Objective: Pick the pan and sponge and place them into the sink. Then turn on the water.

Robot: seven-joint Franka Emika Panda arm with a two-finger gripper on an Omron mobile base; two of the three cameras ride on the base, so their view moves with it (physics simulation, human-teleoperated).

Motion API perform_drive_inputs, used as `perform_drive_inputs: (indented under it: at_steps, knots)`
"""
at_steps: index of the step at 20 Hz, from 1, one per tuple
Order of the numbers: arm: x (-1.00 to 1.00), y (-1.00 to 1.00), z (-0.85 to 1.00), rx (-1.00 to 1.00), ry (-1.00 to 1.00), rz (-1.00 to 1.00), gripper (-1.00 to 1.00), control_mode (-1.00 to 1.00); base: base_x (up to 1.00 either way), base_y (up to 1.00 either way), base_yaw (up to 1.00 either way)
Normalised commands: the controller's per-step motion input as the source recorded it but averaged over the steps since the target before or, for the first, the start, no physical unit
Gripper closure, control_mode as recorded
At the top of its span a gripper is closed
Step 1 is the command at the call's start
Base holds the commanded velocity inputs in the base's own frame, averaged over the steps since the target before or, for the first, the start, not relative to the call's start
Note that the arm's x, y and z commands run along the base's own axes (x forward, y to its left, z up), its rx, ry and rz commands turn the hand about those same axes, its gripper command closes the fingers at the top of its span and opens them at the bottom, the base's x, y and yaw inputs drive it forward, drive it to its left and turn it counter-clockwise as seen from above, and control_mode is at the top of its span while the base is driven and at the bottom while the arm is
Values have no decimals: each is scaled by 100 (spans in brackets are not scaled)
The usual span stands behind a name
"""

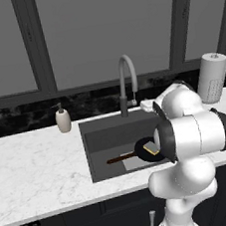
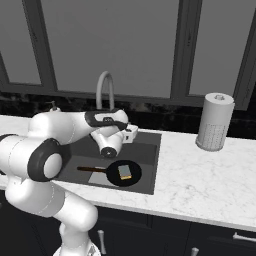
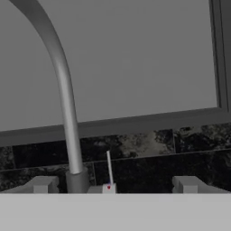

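Observation:
The black pan (image 1: 142,149) lies on the bottom of the dark sink (image 1: 103,136), its reddish-brown handle pointing left. The yellow sponge (image 1: 151,148) rests on the pan. From the right side, the pan (image 2: 112,174) with the sponge (image 2: 125,172) on it sits at the front of the sink (image 2: 150,150). My gripper (image 2: 131,134) hovers over the sink's back edge, right of the faucet (image 2: 105,90). In the hand view the gripper (image 3: 115,185) is open, its fingertips (image 3: 43,184) wide apart, with the faucet's thin lever (image 3: 109,169) between them and the stem (image 3: 67,126) to the left. No water runs.
A beige soap dispenser (image 1: 63,118) stands on the white marble counter (image 1: 36,169) left of the sink. A paper towel roll (image 2: 214,121) stands at the back right. Dark windows and a black backsplash (image 3: 149,153) rise behind the faucet (image 1: 126,83).

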Motion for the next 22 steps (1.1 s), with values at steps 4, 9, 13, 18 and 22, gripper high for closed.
perform_drive_inputs:
  at_steps: [4,9,13,18,22]
  knots:
    - [0,-2,-1,0,0,0,-100,-100,0,0,0]
    - [26,-25,-6,3,6,0,-100,-100,0,0,0]
    - [14,-19,-29,0,7,2,-100,-100,0,0,0]
    - [11,-4,-41,0,6,1,-100,-100,0,0,0]
    - [15,0,-38,0,7,0,-100,-100,0,0,0]
